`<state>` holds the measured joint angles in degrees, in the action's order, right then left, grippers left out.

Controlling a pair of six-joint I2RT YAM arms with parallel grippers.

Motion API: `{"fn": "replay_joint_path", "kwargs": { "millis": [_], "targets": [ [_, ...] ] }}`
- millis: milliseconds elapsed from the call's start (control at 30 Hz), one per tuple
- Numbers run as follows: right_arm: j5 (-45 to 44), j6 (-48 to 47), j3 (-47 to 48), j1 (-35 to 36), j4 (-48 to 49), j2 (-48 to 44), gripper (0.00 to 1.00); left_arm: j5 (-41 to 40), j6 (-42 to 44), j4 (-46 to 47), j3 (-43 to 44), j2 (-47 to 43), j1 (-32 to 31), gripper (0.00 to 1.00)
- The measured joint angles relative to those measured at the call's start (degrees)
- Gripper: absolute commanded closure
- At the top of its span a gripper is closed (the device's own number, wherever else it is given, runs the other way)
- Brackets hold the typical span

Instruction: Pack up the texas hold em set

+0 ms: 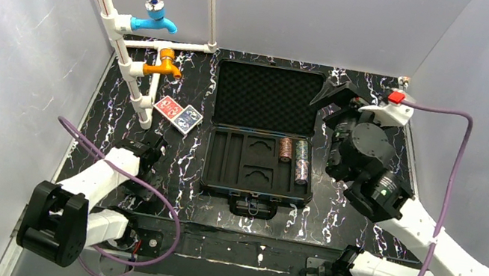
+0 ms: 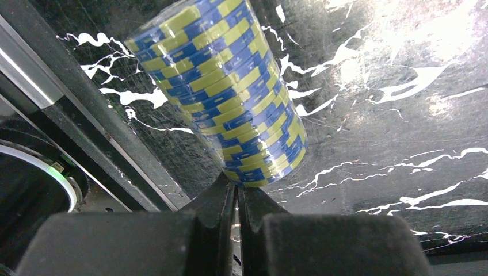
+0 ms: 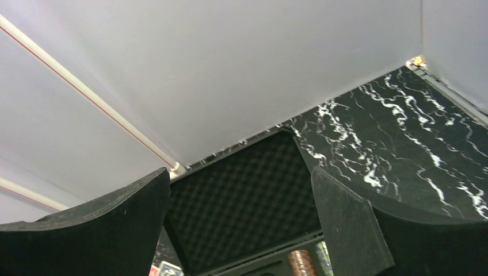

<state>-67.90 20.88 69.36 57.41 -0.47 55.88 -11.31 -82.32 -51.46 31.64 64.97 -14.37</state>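
Note:
The black briefcase lies open at mid-table, its foam lid [image 1: 268, 96] laid back and its slotted tray [image 1: 229, 164] in front. A brown chip roll [image 1: 286, 149] and a green-white roll [image 1: 302, 162] lie in the tray's right slots. The red deck [image 1: 169, 107] and blue deck [image 1: 188, 120] lie on the table left of the case. My left gripper [image 2: 237, 183] is shut, with its tips against the lower end of a blue-and-yellow chip roll [image 2: 224, 86] on the table. It sits low by the case's left side [image 1: 153, 146]. My right gripper [image 3: 240, 172] is open and empty, raised by the lid's right edge [image 1: 333, 93].
White pipes with a blue tap [image 1: 156, 16] and an orange tap [image 1: 163, 63] stand at the back left, close to the decks. White walls enclose the black marbled table [image 1: 356, 218]. A metal rail [image 2: 86, 115] runs beside the blue-yellow roll. A purple cable [image 1: 445, 189] loops over the right arm.

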Motion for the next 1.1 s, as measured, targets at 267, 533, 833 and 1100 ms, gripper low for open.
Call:
{"fn": "replay_joint_path", "kwargs": {
  "millis": [267,533,833,1100],
  "targets": [
    [-0.68,2.38,-2.91,0.0,-6.25,2.93,0.0,-0.02,4.46,0.28,-0.42,-1.46,0.0,1.0],
    [2.36,3.8,-4.52,0.0,-10.67,4.87,0.0,0.26,12.11,0.0,-0.22,-4.37,0.0,1.0],
    [8.48,2.4,-10.69,0.0,-11.98,4.87,0.0,2.03,19.37,-2.05,3.08,-6.32,0.0,1.0],
    [12.57,-0.96,-11.39,0.0,-11.58,4.57,0.0,4.55,23.02,-4.11,4.17,-13.6,-0.83,1.0]
  ]
}}
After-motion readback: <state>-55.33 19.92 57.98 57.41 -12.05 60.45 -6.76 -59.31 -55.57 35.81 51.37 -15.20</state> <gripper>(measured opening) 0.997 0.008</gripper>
